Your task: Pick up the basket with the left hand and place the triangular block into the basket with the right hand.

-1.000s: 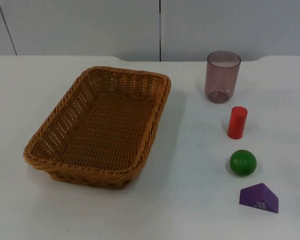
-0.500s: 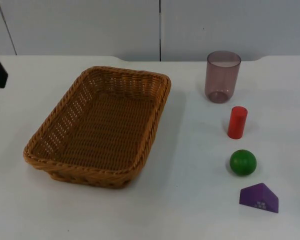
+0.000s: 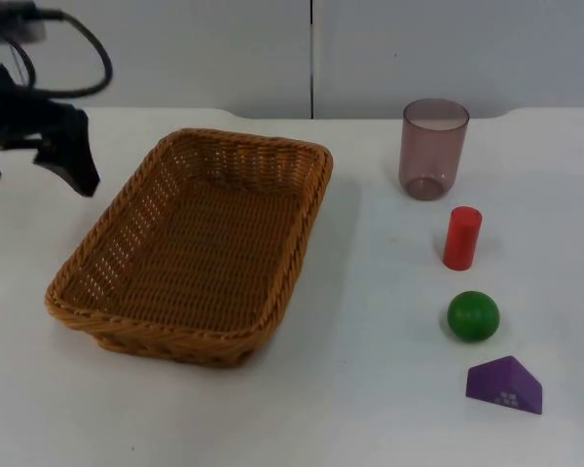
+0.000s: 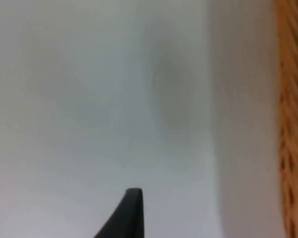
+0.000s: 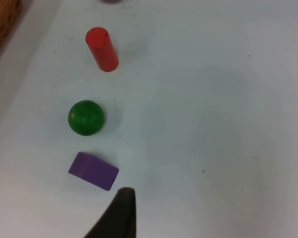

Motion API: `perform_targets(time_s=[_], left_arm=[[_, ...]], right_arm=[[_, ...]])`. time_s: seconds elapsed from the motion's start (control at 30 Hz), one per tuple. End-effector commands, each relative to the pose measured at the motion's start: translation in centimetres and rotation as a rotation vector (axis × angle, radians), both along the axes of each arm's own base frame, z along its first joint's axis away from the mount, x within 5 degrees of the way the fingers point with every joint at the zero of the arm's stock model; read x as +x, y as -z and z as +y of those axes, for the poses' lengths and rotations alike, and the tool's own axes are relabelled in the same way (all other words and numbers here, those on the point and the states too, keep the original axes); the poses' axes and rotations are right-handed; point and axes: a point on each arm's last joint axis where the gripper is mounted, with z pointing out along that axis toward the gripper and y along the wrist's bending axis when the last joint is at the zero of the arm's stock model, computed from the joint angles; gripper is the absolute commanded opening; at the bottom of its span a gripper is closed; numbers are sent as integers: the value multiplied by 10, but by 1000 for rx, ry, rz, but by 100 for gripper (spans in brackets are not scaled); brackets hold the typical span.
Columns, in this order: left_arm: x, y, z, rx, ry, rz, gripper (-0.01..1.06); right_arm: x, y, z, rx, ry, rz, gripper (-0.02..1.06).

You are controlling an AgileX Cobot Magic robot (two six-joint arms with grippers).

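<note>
An empty brown wicker basket lies left of centre on the white table, and its woven wall appears in the left wrist view. My left gripper hangs open over the table just off the basket's far left corner, holding nothing. The purple triangular block lies near the front right edge of the table. It is also in the right wrist view, though my right gripper is well away from it.
To the right of the basket a row runs from back to front: a translucent purple cup, an upright red cylinder and a green ball, just behind the block. The grey partition wall closes off the table's far side.
My left arm has come in from the upper left corner and moved rightward and down towards the basket's far left corner. The objects have not moved.
</note>
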Motion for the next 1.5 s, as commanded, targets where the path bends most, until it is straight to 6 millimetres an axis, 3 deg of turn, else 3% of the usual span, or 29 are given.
perform_targets(time_s=[0.0, 0.13, 0.4, 0.47, 0.53, 0.57, 0.6, 0.73, 0.77, 0.87, 1.1, 1.27, 1.43, 1.47], left_arm=[[10, 18, -2, -11, 3, 30, 105], [17, 45, -21, -24, 35, 74, 105], [20, 63, -44, -10, 81, 65, 105], [20, 67, -45, -16, 78, 72, 100], [19, 68, -45, -23, 72, 76, 85], [19, 68, -45, -23, 72, 76, 85], [19, 68, -46, -24, 73, 79, 77], [17, 68, -46, -28, 80, 105, 34], [17, 68, -46, -28, 80, 105, 34], [12, 68, -46, -38, 80, 153, 0], [-6, 51, -34, -70, 28, 294, 0], [-34, 26, -23, -88, -31, 277, 0], [-83, -4, -14, -184, -156, 211, 0], [-83, -4, -14, -184, -156, 211, 0]], right_arm=[[1, -3, -1, -1, 5, -18, 105], [1, -3, -1, -1, 5, -21, 105], [1, -3, -1, -1, 6, -24, 105], [1, -3, -1, -1, 6, -26, 105], [2, -4, -1, 0, 11, -31, 105], [2, -4, -1, 0, 11, -31, 105], [2, -4, -1, 1, 11, -35, 105], [2, -4, -1, 1, 11, -35, 105], [2, -4, -1, 1, 11, -35, 105], [2, -4, -1, 1, 11, -35, 105], [2, -4, -1, 1, 11, -35, 105], [2, -4, -1, 1, 11, -35, 105], [2, -4, -1, 2, 11, -31, 105], [2, -4, -1, 2, 11, -31, 105]])
